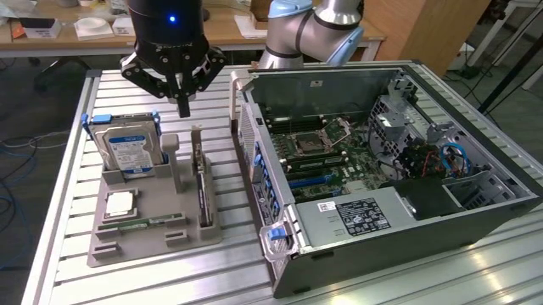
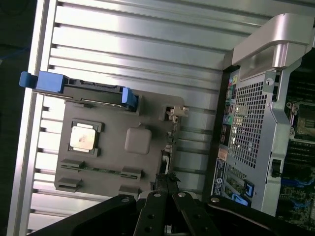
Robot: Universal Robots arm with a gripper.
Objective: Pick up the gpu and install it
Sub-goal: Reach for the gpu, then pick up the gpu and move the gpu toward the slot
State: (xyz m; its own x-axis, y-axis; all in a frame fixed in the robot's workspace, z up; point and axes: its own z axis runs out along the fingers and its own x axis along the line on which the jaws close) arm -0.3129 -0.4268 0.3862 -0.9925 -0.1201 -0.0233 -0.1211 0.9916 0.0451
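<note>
In the exterior view's upper left the gripper [image 1: 182, 109] hangs empty, fingertips pressed together, above the gpu [image 1: 202, 184], which stands on edge in the grey tray [image 1: 136, 244] beside the hard drive [image 1: 127, 152] (blue-and-white label, print unreadable), left of the open computer case [image 1: 382, 254].

Exterior view looks steeply down over the slatted table [image 1: 212, 273]; wrist view faces down past the gripper [image 2: 167, 178], seemingly nearer; both share grey tray [image 1: 144, 244] and computer case [image 1: 382, 254].
</note>
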